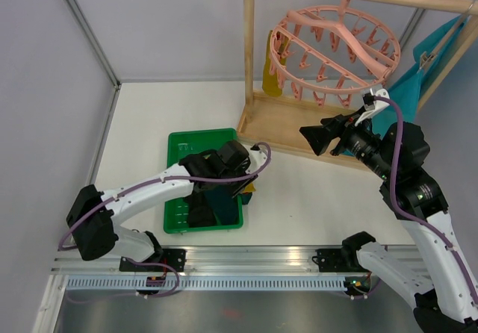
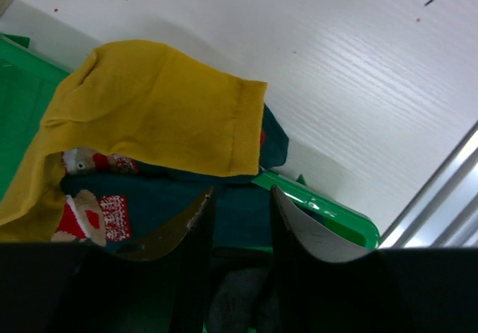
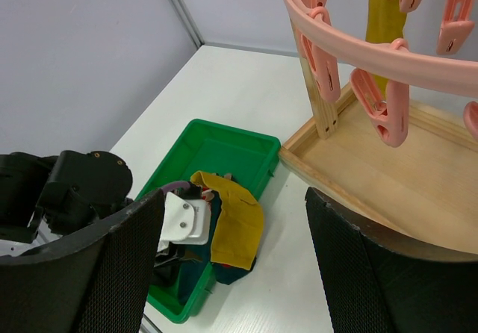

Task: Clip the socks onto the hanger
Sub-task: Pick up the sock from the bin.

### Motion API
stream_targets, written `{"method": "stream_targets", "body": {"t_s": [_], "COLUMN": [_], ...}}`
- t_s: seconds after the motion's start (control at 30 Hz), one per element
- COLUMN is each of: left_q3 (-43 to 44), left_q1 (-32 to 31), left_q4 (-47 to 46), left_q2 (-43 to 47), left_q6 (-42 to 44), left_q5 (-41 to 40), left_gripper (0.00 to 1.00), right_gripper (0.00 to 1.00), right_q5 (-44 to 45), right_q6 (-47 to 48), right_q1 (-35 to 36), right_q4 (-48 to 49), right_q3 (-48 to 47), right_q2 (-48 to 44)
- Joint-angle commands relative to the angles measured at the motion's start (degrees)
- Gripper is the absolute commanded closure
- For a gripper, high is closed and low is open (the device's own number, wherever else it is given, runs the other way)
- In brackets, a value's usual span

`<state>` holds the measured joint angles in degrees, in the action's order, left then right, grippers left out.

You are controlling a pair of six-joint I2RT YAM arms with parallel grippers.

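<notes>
My left gripper (image 1: 224, 193) is low in the green tray (image 1: 196, 142), its jaws narrowly apart with dark grey fabric of the black sock (image 2: 239, 303) below them. A mustard sock (image 2: 157, 109) drapes over the tray's edge, above a dark teal sock (image 2: 239, 206) and a red-and-white patterned sock (image 2: 93, 213). The pink ring hanger (image 1: 336, 49) hangs from the wooden rack with a yellow sock (image 1: 270, 75) clipped on its left side. My right gripper (image 1: 312, 140) is wide open and empty, raised below the hanger (image 3: 373, 49).
The wooden frame rack (image 1: 299, 128) stands at the back right with a flat base board (image 3: 403, 169). A large teal cloth (image 1: 418, 79) hangs on its right. Grey walls close off the left and back. A metal rail (image 1: 246, 262) runs along the near edge.
</notes>
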<state>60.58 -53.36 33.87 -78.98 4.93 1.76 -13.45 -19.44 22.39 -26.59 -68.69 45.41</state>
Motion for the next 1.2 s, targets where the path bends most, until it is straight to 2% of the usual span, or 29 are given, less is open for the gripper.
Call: {"method": "stream_targets", "body": {"t_s": [0.0, 0.33, 0.63, 1.17], "left_q3": [3.7, 5.6, 7.4, 9.2], "left_q1": [-0.9, -1.5, -4.7, -8.5], "left_q4": [-0.3, -0.4, 0.2, 1.6], "left_q2": [-2.4, -6.3, -9.3, -16.4], "left_q6": [3.8, 3.7, 4.7, 4.9], "left_q5": [-9.5, -9.1, -8.5, -19.5], "left_gripper": [0.60, 0.59, 0.58, 0.53], "right_gripper": [0.18, 0.17, 0.17, 0.17], "right_q5": [0.4, 1.1, 1.7, 2.1], "right_q6": [1.0, 1.9, 2.5, 2.5], "right_q1": [0.2, 0.2, 0.2, 0.2], "right_q4": [0.9, 0.2, -0.4, -0.5], "right_q3": [0.0, -0.3, -0.8, 0.3], "right_q2": [-0.6, -0.8, -0.6, -1.3]}}
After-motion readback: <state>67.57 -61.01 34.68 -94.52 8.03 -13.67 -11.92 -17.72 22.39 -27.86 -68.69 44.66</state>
